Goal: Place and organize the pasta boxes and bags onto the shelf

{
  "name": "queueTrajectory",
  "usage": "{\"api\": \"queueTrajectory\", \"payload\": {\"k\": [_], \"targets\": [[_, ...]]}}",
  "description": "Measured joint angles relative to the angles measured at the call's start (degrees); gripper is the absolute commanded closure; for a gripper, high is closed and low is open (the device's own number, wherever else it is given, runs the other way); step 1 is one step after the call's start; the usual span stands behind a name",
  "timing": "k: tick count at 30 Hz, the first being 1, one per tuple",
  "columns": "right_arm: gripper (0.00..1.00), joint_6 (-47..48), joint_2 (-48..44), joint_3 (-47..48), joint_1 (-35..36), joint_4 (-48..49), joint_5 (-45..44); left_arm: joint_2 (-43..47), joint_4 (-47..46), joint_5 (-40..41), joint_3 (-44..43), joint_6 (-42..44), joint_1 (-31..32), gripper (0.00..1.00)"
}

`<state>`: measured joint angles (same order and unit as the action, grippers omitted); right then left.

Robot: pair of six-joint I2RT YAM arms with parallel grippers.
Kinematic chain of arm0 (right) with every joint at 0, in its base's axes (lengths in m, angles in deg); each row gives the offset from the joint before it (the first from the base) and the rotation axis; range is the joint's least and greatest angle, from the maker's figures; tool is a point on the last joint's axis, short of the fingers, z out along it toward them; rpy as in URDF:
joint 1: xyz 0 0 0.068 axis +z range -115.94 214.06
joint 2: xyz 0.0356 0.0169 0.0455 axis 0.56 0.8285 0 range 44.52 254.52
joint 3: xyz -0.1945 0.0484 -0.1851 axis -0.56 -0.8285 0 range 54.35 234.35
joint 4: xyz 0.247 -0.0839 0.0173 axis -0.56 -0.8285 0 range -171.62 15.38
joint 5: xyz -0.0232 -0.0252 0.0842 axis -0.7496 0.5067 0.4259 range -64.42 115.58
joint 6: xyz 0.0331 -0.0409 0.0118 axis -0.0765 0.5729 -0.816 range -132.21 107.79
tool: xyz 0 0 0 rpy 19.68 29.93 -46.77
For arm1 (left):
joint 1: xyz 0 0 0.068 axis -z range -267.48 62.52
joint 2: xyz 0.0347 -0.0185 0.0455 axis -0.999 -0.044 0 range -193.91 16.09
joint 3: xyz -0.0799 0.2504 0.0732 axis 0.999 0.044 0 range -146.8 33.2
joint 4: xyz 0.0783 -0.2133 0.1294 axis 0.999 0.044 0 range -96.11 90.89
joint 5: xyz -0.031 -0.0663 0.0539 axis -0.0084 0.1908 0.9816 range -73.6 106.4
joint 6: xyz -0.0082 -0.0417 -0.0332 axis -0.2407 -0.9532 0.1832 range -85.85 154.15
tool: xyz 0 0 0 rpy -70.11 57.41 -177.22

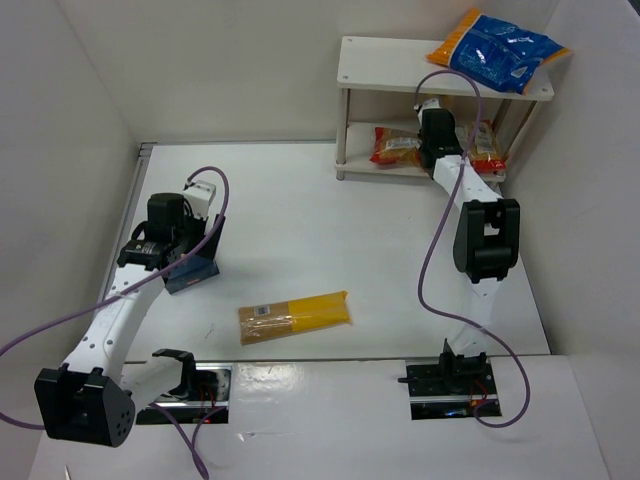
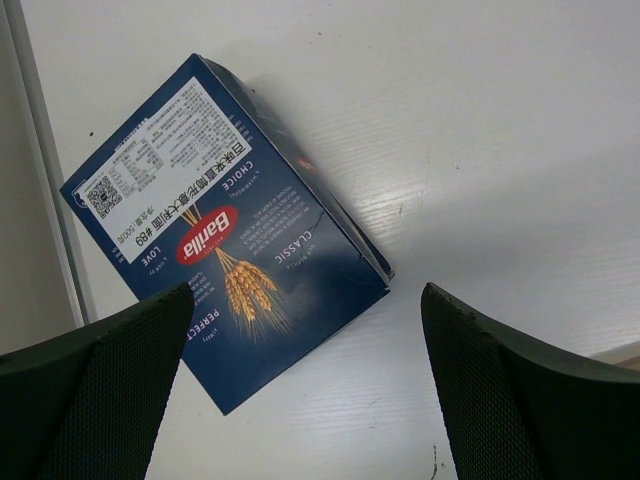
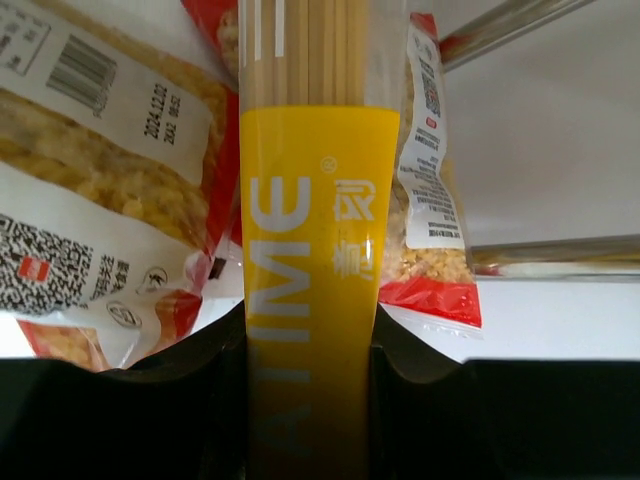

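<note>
Right gripper [image 3: 308,325] is pinching a long yellow spaghetti packet [image 3: 308,200] within the white two-tier shelf [image 1: 385,60], one o'clock; feeding it straight between crinkly red-and-yellow bags [image 3: 90,170] is advisable. Left gripper [image 2: 305,300] is hovering spread-jawed over a dark-blue carton [image 2: 230,230], nine o'clock.

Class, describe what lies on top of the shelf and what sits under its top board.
On top lies a blue-and-orange bag. Under the top board, two red-and-yellow bags flank a spaghetti packet held by the right gripper. The board hides that tier's back.

"Barilla" on carton [image 2: 230,255]; "IME" on packet [image 3: 310,290]
</note>
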<state>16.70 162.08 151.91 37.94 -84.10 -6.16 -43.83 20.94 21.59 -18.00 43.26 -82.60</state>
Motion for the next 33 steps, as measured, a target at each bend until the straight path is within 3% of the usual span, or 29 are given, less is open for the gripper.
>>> {"api": "queueTrajectory", "payload": {"k": [3, 4, 5, 8, 9, 11, 27, 33], "targets": [[0.83, -0.07, 1.03, 1.4, 0.0, 0.07, 0.0, -0.15, 0.0, 0.0, 0.0, 0.0, 0.0, 0.0], [0.76, -0.07, 1.2, 1.49, 0.02, 0.13, 0.02, -0.22, 0.0, 0.0, 0.0, 0.0, 0.0, 0.0], [0.61, -0.07, 1.29, 1.49, 0.09, 0.04, 0.0, -0.26, 0.0, 0.0, 0.0, 0.0, 0.0, 0.0], [0.48, -0.48, 1.57, 1.49, 0.11, 0.11, -0.02, -0.28, 0.0, 0.0, 0.0, 0.0, 0.0, 0.0], [0.35, -0.46, 1.62, 1.49, 0.11, 0.17, -0.07, -0.31, 0.02, 0.0, 0.0, 0.0, 0.0, 0.0], [0.24, -0.61, 1.62, 1.49, 0.11, 0.48, -0.39, -0.31, 0.0, 0.0, 0.0, 0.0, 0.0, 0.0], [0.14, -0.5, 1.07, 0.7, 0.11, 2.62, -1.16, -0.31, 0.0, 0.0, 0.0, 0.0, 0.0, 0.0], [0.11, -3.21, -6.29, -5.01, 0.59, -0.72, 2.67, -0.31, 0.0, 0.0, 0.0, 0.0, 0.0, 0.0]]}}
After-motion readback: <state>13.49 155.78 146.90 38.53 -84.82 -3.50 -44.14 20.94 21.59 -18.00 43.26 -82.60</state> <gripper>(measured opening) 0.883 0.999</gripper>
